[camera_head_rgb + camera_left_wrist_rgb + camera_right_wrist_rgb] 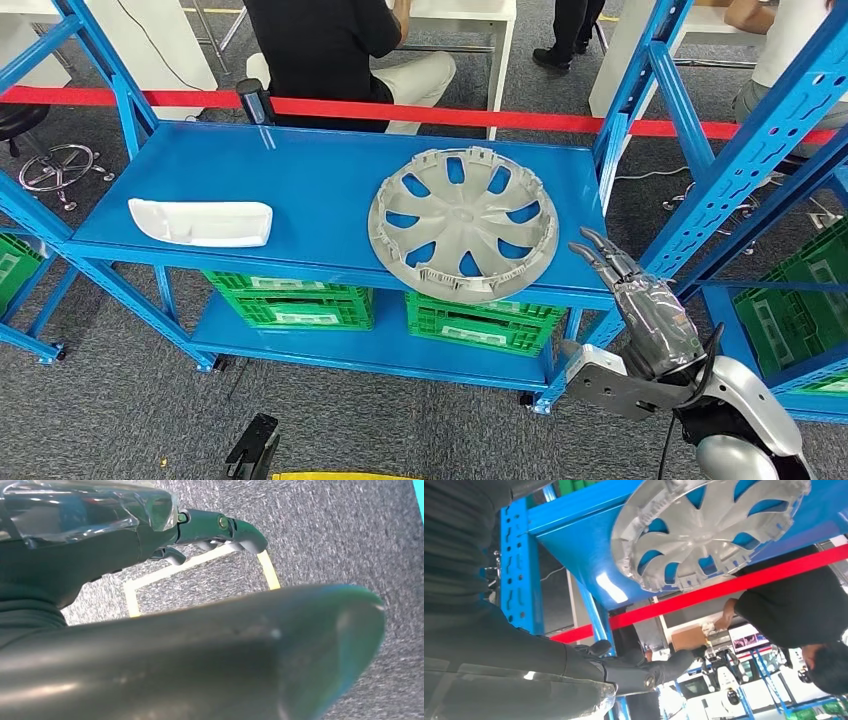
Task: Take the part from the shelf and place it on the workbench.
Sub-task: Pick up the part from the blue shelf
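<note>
A grey wheel cover (463,222) lies flat on the blue shelf (300,180), its near rim overhanging the front edge a little. The right wrist view shows the same wheel cover (704,530) close up. My right hand (640,300) is raised just right of the shelf's front right corner, fingers stretched out and apart, holding nothing and a short way from the cover's rim. In the right wrist view the right hand (624,672) is likewise empty. My left hand (150,555) hangs over grey carpet with nothing in it.
A white moulded part (203,222) lies at the shelf's left front. Green crates (290,302) stand on the lower level. Blue uprights (740,170) flank my right hand. A red tape barrier (400,110) runs behind the shelf, with a seated person (330,50) beyond it.
</note>
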